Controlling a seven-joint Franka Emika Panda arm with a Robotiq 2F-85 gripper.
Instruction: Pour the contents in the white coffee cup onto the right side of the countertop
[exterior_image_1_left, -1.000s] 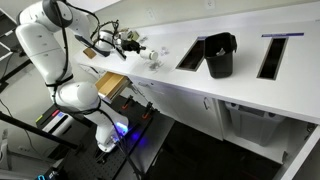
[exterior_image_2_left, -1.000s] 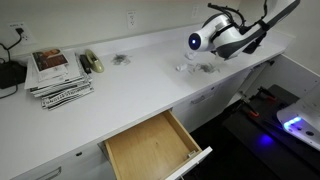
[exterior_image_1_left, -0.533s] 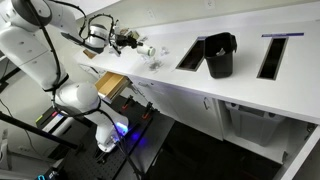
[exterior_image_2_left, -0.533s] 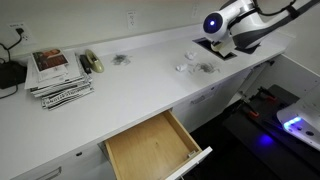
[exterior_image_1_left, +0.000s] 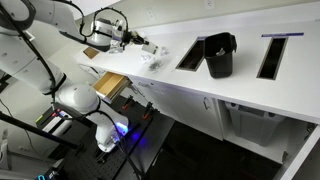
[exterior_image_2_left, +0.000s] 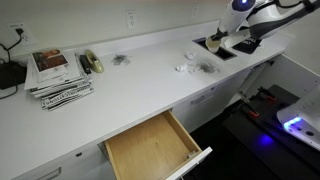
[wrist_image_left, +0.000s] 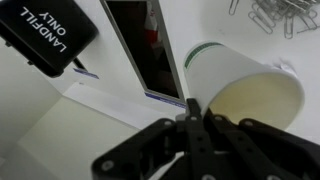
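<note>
The dark fingers (wrist_image_left: 190, 125) look pinched together on the rim of the small white coffee cup (wrist_image_left: 240, 85), near a dark rectangular slot (wrist_image_left: 145, 50) in the glossy white worktop (exterior_image_2_left: 130, 85). Tiny pale bits (wrist_image_left: 272, 15) lie on the worktop to the cup's far right.

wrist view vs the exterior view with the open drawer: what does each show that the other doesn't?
Wrist only: the LANDFILL ONLY label and the pale inside of the white coffee cup, its mouth toward the camera. Exterior only: the open wooden drawer and the stack of magazines. Both: the white countertop and a dark slot opening.
</note>
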